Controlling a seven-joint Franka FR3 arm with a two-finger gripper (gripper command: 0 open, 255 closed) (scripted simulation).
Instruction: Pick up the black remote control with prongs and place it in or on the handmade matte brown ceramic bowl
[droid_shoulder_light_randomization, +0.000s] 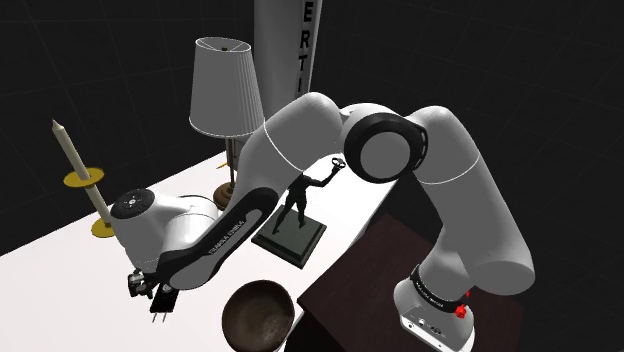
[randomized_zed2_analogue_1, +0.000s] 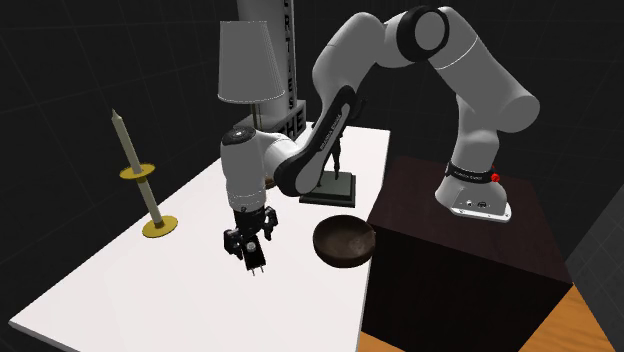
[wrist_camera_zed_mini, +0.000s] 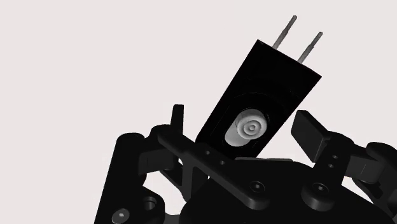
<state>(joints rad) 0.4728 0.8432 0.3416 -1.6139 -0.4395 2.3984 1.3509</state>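
The black remote control (wrist_camera_zed_mini: 261, 95) is a flat black slab with a pale round button and two thin metal prongs at its far end. My gripper (wrist_camera_zed_mini: 245, 133) is open over its near end, fingers apart on either side. In the shoulder view the remote lies under the open gripper with its prongs pointing down the picture, on the white table (droid_shoulder_light_randomization: 60, 290). The brown bowl (droid_shoulder_light_randomization: 258, 316) sits on the table a short way to the shoulder view's right of it. In the second exterior view the remote (randomized_zed2_analogue_1: 255, 256) lies on the table under the open gripper (randomized_zed2_analogue_1: 247, 240), left of the bowl (randomized_zed2_analogue_1: 345, 240).
A dark figure statue (droid_shoulder_light_randomization: 295, 215) on a square base stands behind the bowl. A white-shaded lamp (droid_shoulder_light_randomization: 225, 90) is at the table's far side, and a candle on a yellow holder (droid_shoulder_light_randomization: 82, 172) at the far left. The dark stand (randomized_zed2_analogue_1: 450, 260) borders the table by the bowl.
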